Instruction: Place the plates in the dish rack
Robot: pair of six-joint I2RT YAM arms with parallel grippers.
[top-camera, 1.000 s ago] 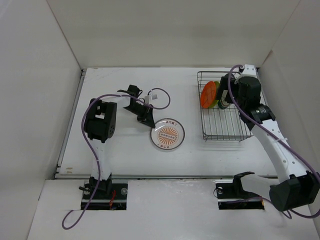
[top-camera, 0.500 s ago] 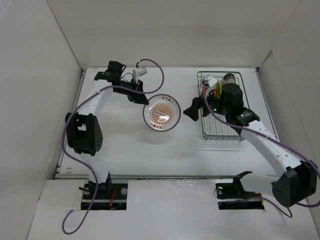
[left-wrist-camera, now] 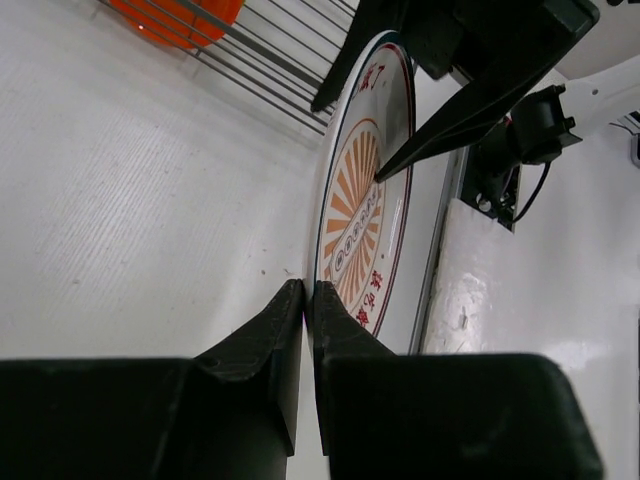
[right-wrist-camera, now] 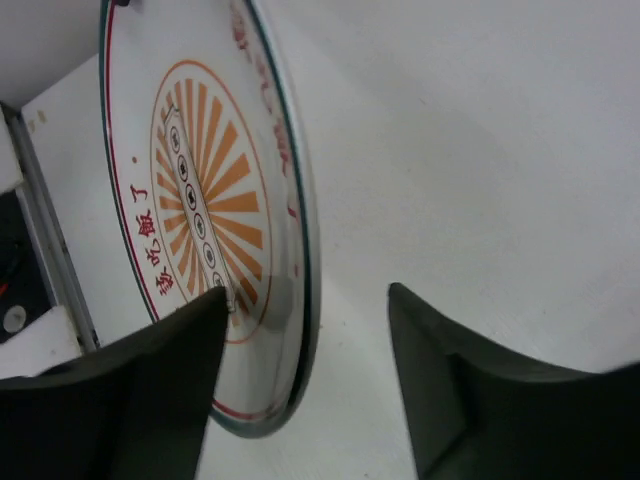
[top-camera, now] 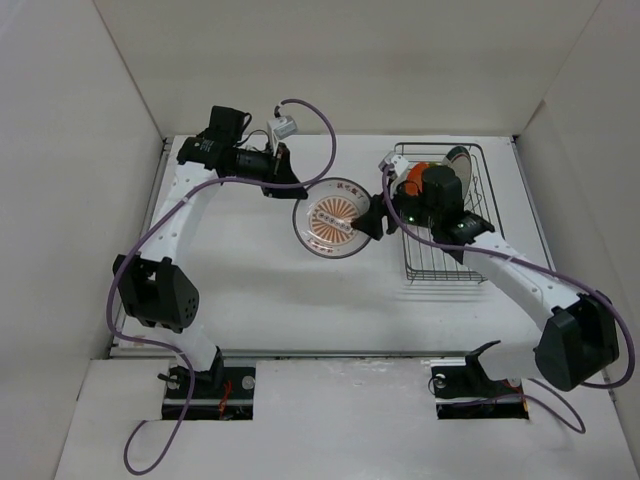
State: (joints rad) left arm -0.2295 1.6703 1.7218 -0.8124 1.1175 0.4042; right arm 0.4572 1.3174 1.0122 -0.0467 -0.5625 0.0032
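Since half a second ago, the right fingers (right-wrist-camera: 140, 390) have swung to the sunburst plate's (top-camera: 336, 216) 3 o'clock rim, where they straddle it spread wide and grip nothing. The left fingers (left-wrist-camera: 265, 340) pinch its 10 o'clock rim, holding it tilted over mid-desk, with the rack (top-camera: 470, 272) at its 3 o'clock. This looks like a handover: the right must close before the left lets go.

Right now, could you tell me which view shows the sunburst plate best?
Top external: almost the whole sunburst plate shows. Left wrist sees it obliquely, the left hand pinching its rim; right wrist crops it, the open right hand straddling it.
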